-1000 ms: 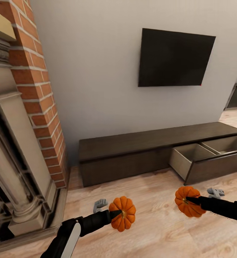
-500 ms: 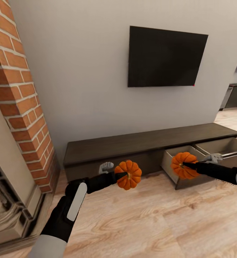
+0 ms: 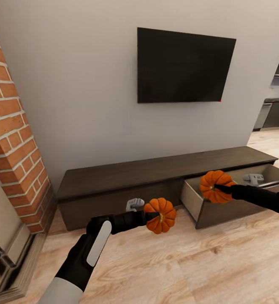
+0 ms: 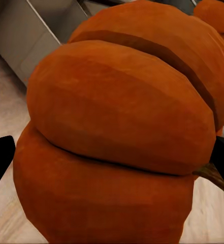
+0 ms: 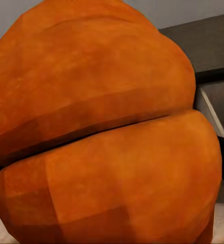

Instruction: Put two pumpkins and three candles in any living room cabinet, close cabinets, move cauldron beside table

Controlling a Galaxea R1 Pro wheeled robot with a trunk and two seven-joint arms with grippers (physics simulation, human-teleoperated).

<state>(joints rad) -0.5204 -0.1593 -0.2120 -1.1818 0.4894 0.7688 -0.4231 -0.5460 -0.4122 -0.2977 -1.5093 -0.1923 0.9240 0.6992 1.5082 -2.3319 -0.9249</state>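
I hold two orange ribbed pumpkins in the air before the long dark-brown cabinet (image 3: 156, 173). My left gripper (image 3: 155, 215) is shut on one pumpkin (image 3: 161, 216), just in front of the cabinet's closed middle front; the same pumpkin (image 4: 117, 132) looms close in the left wrist view. My right gripper (image 3: 217, 188) is shut on the other pumpkin (image 3: 215, 185), which hangs over the near left corner of the cabinet's open drawer (image 3: 198, 207) with a pale inside. That pumpkin (image 5: 101, 127) spans the right wrist view. Candles, cauldron and table are out of view.
A brick fireplace (image 3: 12, 160) stands at the left. A black TV (image 3: 183, 65) hangs on the grey wall above the cabinet. Wooden floor (image 3: 177, 266) spreads between me and the cabinet. A dark kitchen unit (image 3: 278, 112) shows far right.
The view has swung right and closer to the cabinet. Both arms have risen with their pumpkins; the right pumpkin now hangs over the open drawer's corner.
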